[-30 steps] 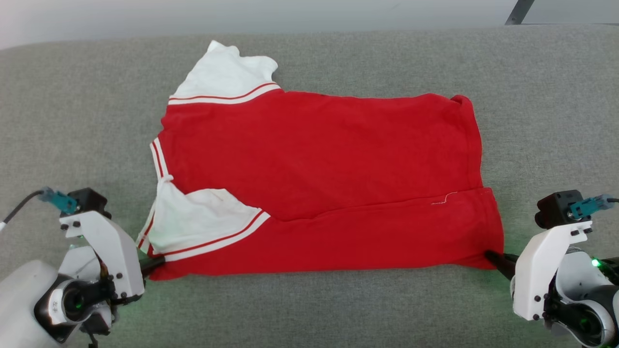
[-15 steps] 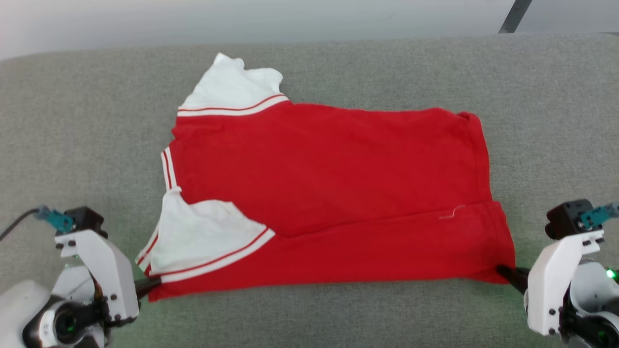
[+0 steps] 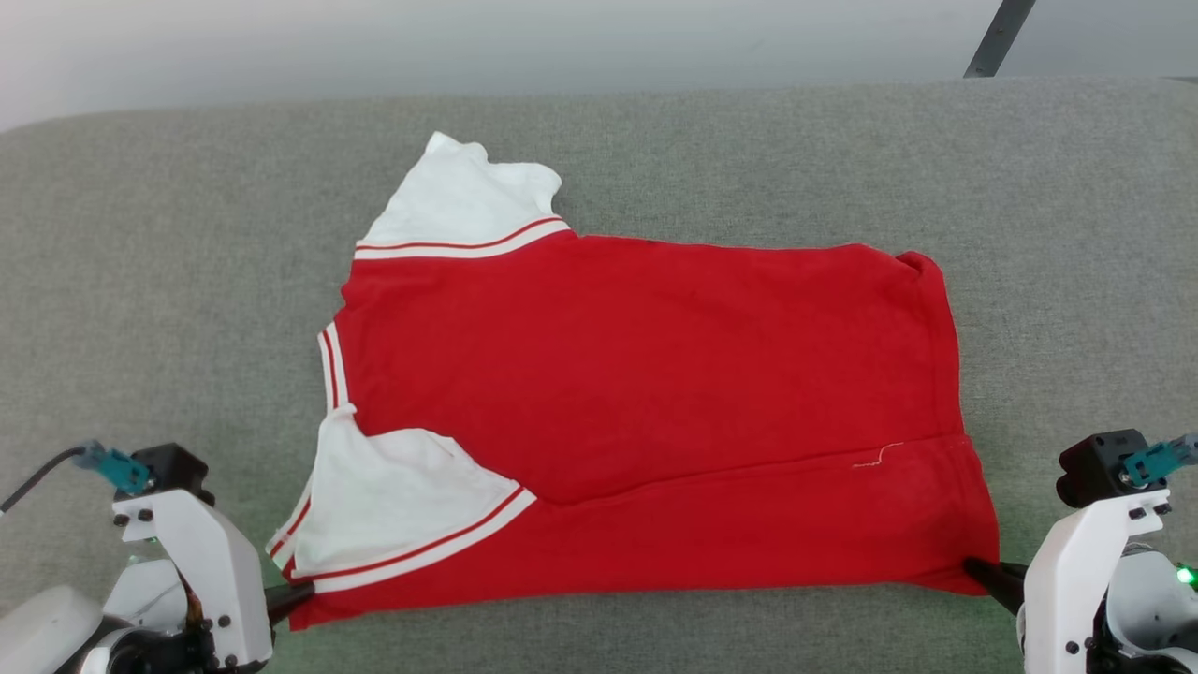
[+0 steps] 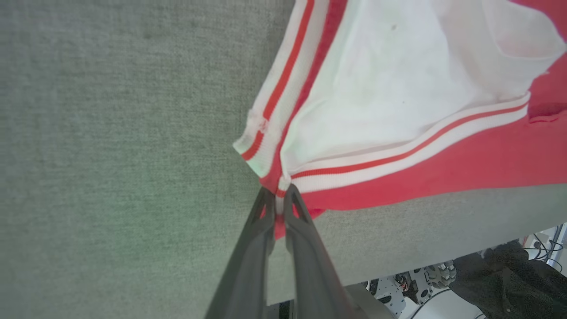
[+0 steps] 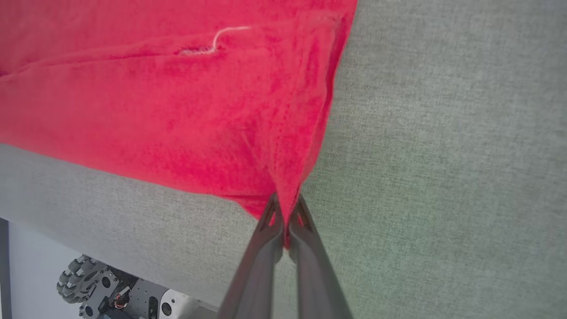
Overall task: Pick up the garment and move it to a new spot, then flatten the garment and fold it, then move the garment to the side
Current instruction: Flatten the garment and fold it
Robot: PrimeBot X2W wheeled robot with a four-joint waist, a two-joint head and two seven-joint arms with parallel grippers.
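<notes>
The garment [image 3: 646, 412], a red jersey shirt with white sleeves and red-white striped trim, lies spread on the grey padded table [image 3: 168, 281], plain red side up, its near strip folded over. My left gripper [image 3: 301, 593] is shut on the garment's near left corner by the striped sleeve trim [image 4: 283, 133]; the wrist view shows the left gripper [image 4: 278, 197] pinching red cloth. At the near right hem corner my right gripper [image 3: 973, 566] is shut on the red fabric [image 5: 177, 102], the right gripper [image 5: 285, 204] holding a pulled-up point of cloth.
The table's near edge runs just below the garment, with the robot's wheeled base [image 5: 110, 292] under it. A dark metal strut [image 3: 1000, 37] stands at the far right. Bare grey surface surrounds the shirt on the left, right and far sides.
The shirt has slid toward the near edge with both grippers shut on its near corners; both arms have drawn back low in the head view, and the camera seems to shift a little.
</notes>
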